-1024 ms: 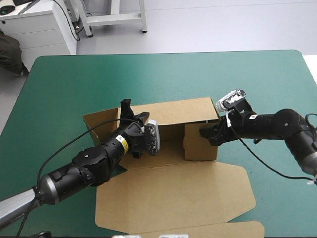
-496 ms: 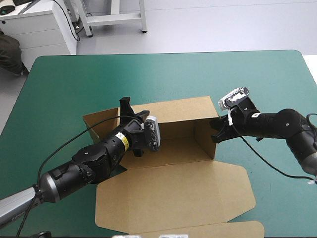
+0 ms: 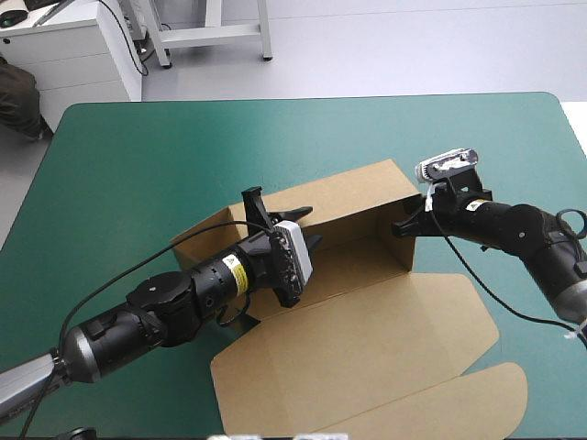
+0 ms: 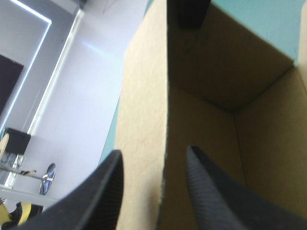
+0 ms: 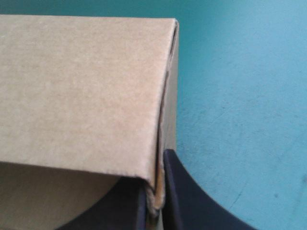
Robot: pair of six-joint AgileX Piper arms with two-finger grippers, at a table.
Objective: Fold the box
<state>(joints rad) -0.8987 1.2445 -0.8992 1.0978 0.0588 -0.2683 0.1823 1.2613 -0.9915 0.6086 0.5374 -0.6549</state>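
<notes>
**Item: box [image 3: 358, 266].** Brown board, part-built, in the middle of the table [image 3: 138, 156] and skewed so that its right end sits farther off than its left.
- Far wall [image 3: 344, 194]: up.
- Right wall [image 3: 399, 252]: up.
- Lid [image 3: 367, 353]: flat on the table at the near side, with its flap [image 3: 472, 408] at the near right.
- Left end [image 3: 202, 240]: half hidden behind my arm, and I cannot tell whether it stands.

**Item: my right hand [image 3: 404, 226].** It is at the far right corner of the box. In the wrist view the right hand [image 5: 156, 191] is closed to a slit, with the board's edge nipped between the fingers.
- The board looks layered there, so I take this for the spot where the right wall meets the far wall.
- Reason, as I judge it: the pinch keeps the two walls together and square. It also makes that end of the box move along with my right hand.

**Item: my left hand [image 3: 275, 209].** It is at the far wall, toward the left end. The wrist view shows the left hand [image 4: 153, 151] with its fingers apart, astride the wall's top edge. One finger is inside the box and one outside, and I see no pinch.
- Reason, as I judge it: straddling the wall props it upright against a lean either way. It also leaves me free to slide along the edge toward the unfinished left end.

**Status.** Right half formed, left half and lid pending.
</notes>
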